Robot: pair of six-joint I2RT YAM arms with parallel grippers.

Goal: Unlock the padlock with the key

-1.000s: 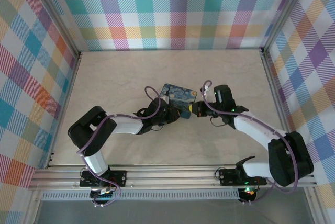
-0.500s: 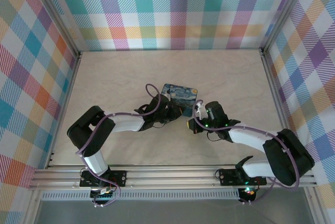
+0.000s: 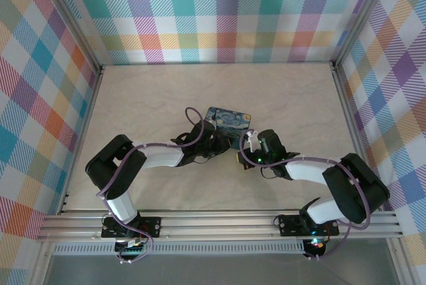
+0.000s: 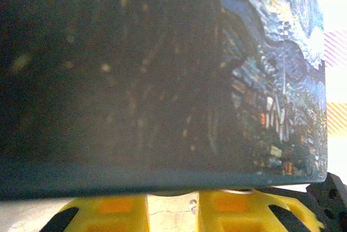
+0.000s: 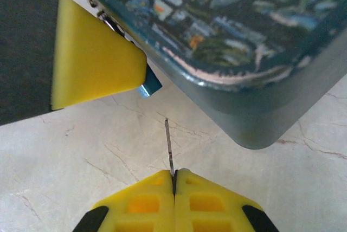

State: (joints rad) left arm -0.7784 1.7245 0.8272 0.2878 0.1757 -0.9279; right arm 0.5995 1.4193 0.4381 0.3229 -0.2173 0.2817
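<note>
The table [image 3: 146,98] carries a rectangular printed tin [image 3: 229,119] near its middle, well clear of all four edges. Both arms reach in from the near edge and meet at the tin's near side, the left gripper [image 3: 225,141] against the tin and the right gripper [image 3: 242,159] just beside it, closer to the near edge. The padlock [image 5: 150,86] sits at the tin's near side. In the right wrist view only a small blue corner of it protrudes past a yellow finger [image 5: 92,61] of the left gripper, so the left jaws are judged to be grasping it. The keyhole is hidden, so its direction cannot be determined. The right jaws are clenched on the key [image 5: 169,145], whose thin blade projects straight out from the fingertips and is seen edge-on. The blade's long axis points toward the tin's near wall, not toward the padlock. The padlock lies ahead of the blade tip and off to the left in the right wrist view, close but not touching. The right arm carries the key and is the one positioned to close this gap. The coming move is therefore judged to require a sideways shift of the blade toward the padlock, with the blade aligned to the keyhole before insertion. The tin's rounded corner stands just beside that path and may obstruct it.
</note>
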